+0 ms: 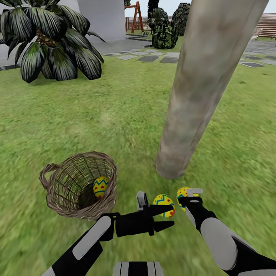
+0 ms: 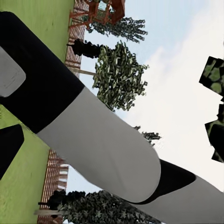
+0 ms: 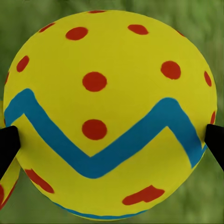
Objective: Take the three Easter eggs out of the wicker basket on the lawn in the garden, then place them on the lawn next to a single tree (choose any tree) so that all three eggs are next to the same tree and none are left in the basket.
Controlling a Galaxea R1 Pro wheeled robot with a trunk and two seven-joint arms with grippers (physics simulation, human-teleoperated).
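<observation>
The lawn (image 1: 115, 111) is mottled green grass, running back to grey stepping stones (image 1: 153, 57). On it sits the wicker basket (image 1: 78, 186), and the thick tree trunk (image 1: 203, 88) rises just beside. One Easter egg (image 1: 164, 205) seems to rest on the grass near the trunk's base, though an arm partly hides it.

The basket (image 1: 78, 186) is brown woven wicker, rough and open-weave; the trunk (image 1: 207, 84) is mottled grey-beige bark, matt. The eggs (image 1: 164, 205) look smooth and painted — yellow, red dots, blue zigzag — on mottled grass (image 1: 115, 115), while the arm (image 2: 98, 140) shells look smooth black-and-white plastic.
</observation>
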